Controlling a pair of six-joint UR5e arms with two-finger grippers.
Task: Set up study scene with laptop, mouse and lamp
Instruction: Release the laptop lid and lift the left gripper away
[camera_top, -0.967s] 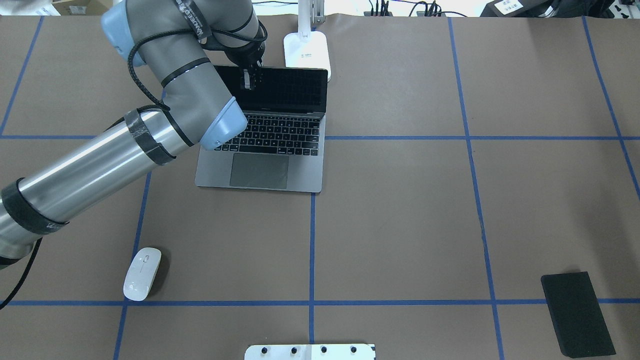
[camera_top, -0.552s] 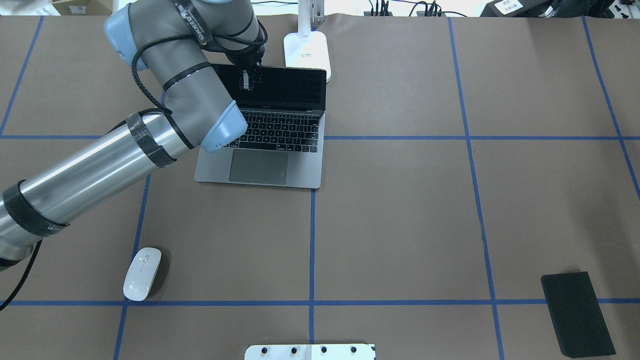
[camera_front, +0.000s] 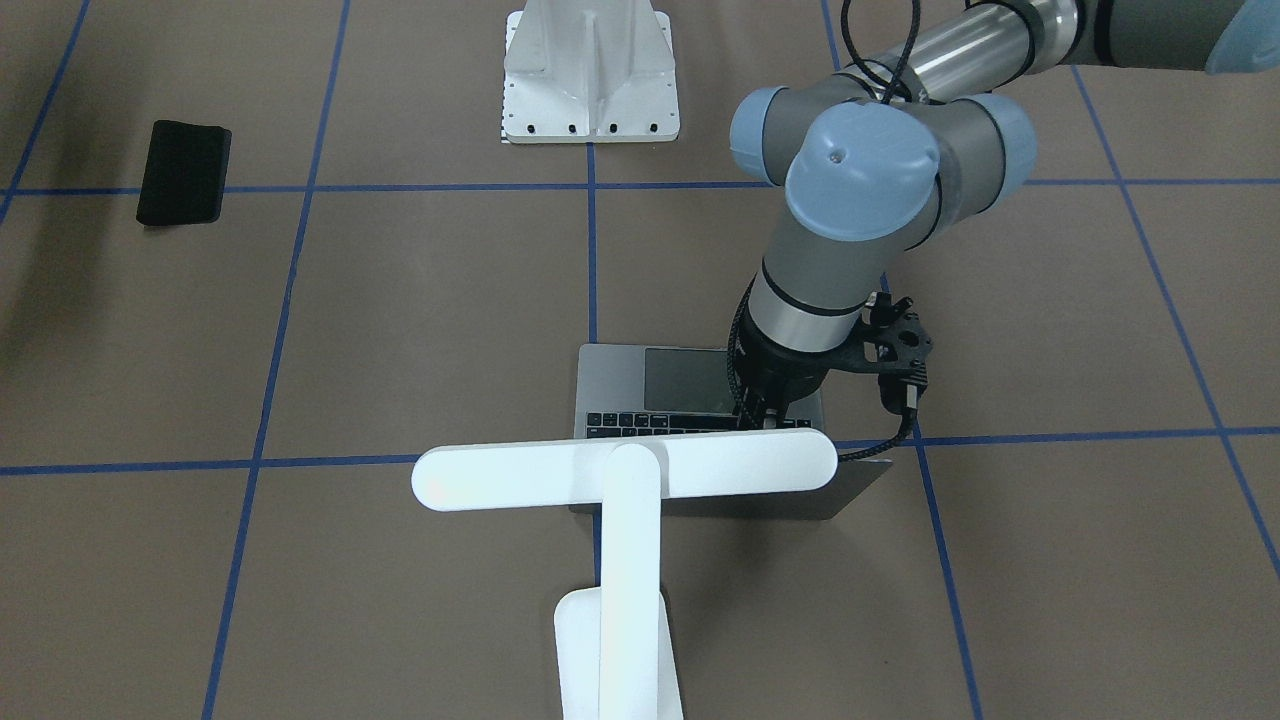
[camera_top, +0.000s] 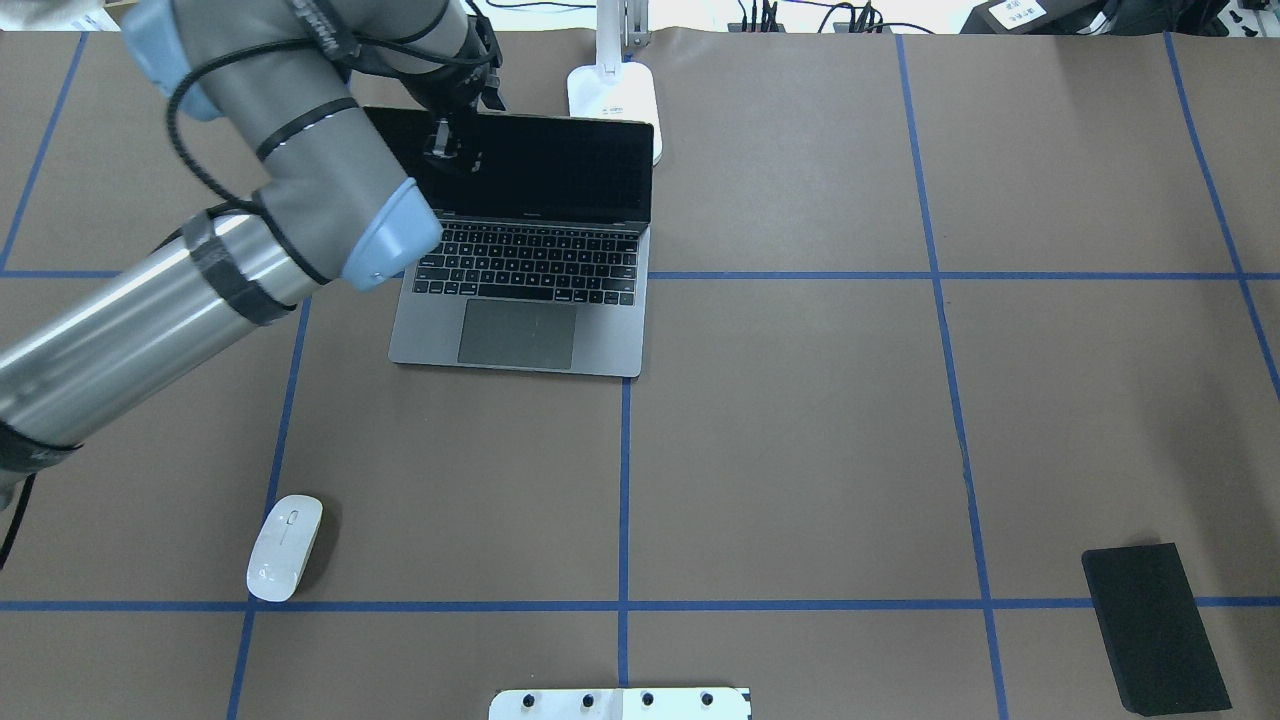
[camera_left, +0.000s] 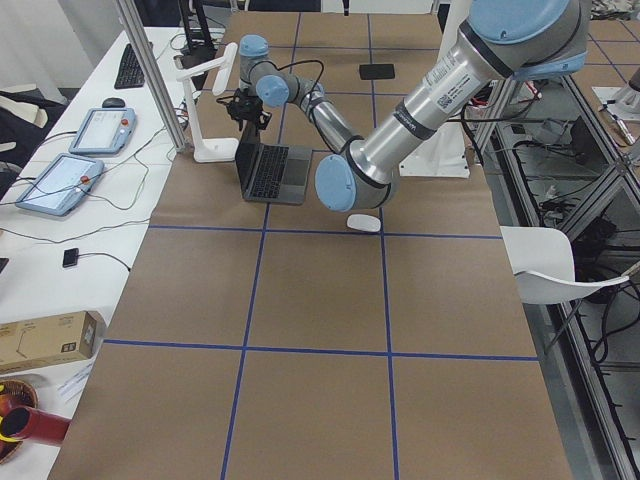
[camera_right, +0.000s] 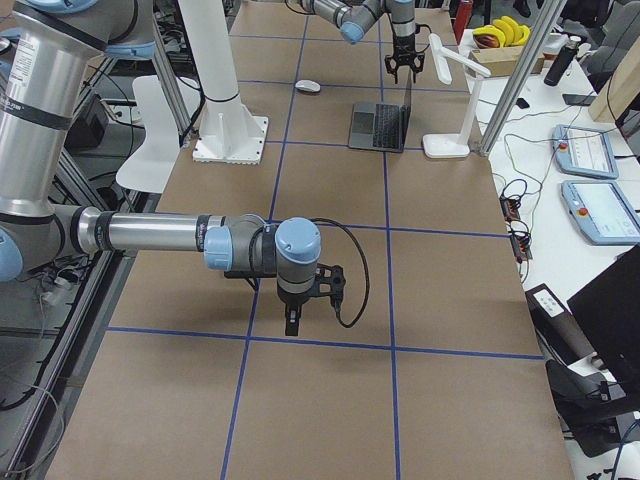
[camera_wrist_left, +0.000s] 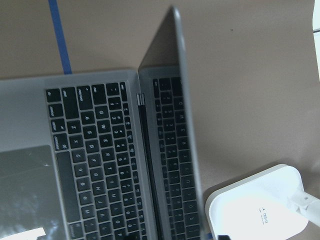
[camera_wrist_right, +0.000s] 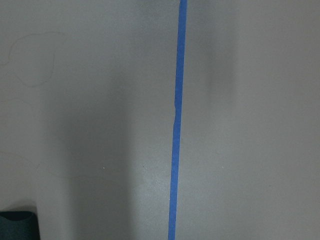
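The left gripper (camera_top: 440, 144) hangs at the laptop (camera_top: 520, 335) lid's top edge; clamped or not, I cannot tell. Pushing the lid back could knock the lamp (camera_front: 625, 470) just beyond it.

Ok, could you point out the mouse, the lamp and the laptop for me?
mouse (camera_top: 285, 548): overhead view, centre of its white shell.
lamp (camera_front: 500, 478): front-facing view, the light bar's left half.
laptop (camera_top: 517, 333): overhead view, on the trackpad.

left gripper (camera_top: 441, 148) at the laptop (camera_top: 520, 335) lid's top edge, lamp (camera_top: 612, 102) just to its right, mouse (camera_top: 285, 548) well back toward the robot
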